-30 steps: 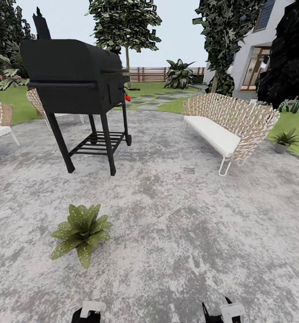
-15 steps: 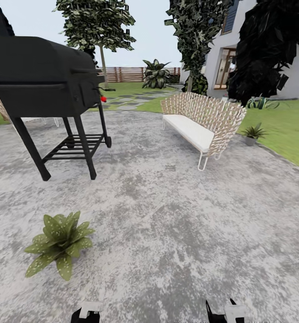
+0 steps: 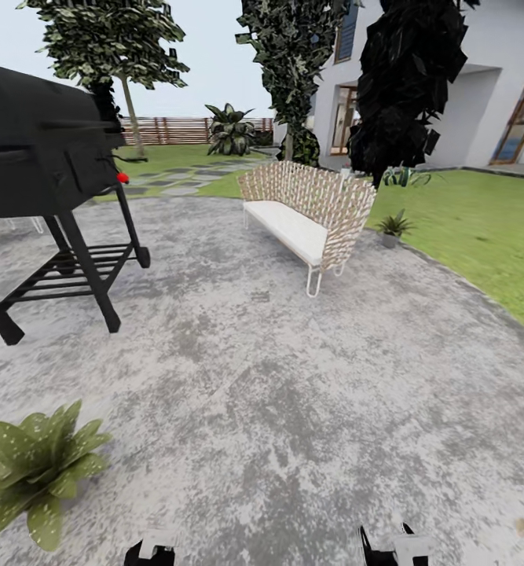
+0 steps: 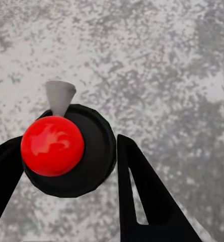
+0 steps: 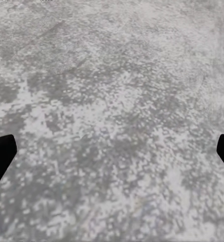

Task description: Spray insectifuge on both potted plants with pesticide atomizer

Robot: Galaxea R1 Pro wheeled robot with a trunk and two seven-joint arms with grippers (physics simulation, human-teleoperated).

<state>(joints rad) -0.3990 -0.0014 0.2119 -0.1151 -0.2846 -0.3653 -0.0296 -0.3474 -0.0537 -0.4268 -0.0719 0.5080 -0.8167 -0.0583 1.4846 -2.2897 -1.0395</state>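
One potted plant (image 3: 34, 472), a low rosette of pointed olive-green leaves, sits on the grey paved patio (image 3: 293, 409) at the lower left of the head view, ahead and to the left of my left arm. In the left wrist view my left gripper (image 4: 69, 147) is shut on the pesticide atomizer (image 4: 74, 156), seen end-on as a round black body with a red knob and a small grey nozzle cone. Its black fingers (image 4: 142, 191) press both sides. My right gripper (image 5: 112, 151) is open over bare paving. Both wrists peek in at the head view's lower edge.
A black barbecue grill (image 3: 42, 157) on legs stands at the left. A wicker sofa (image 3: 305, 208) with a white cushion is ahead, with a small plant in a grey pot (image 3: 393, 228) behind it at the paving's edge, beside the lawn (image 3: 481, 236). Trees, a wooden fence and a house are behind.
The head camera has swung right, so grill, sofa and rosette slid left in the picture; the rosette is now at the lower left corner. More house and lawn show at right.
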